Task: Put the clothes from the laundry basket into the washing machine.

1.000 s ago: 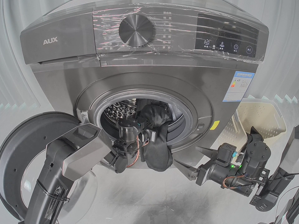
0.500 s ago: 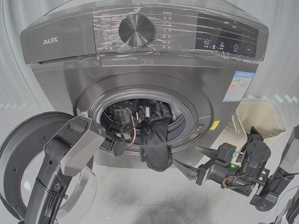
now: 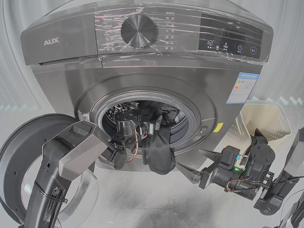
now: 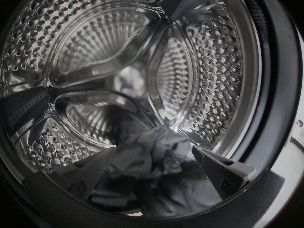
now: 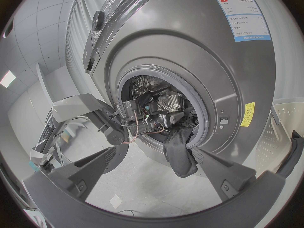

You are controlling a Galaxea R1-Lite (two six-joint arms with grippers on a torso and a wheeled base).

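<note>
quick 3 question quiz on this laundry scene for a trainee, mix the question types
1. True or false: the black garment lies wholly inside the washing machine.
2. Fill in: the right gripper is ___ (open or shut).
3. What stands beside the machine on the robot's right? A) laundry basket B) stool C) bucket

Key
1. False: one end hangs outside, down the front.
2. Open, holding nothing.
3. A

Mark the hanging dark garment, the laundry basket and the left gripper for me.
dark garment (image 3: 160, 157): head view, hanging end.
laundry basket (image 3: 269, 121): head view, inner wall.
left gripper (image 4: 152, 148): left wrist view, midway between fingertips.
</note>
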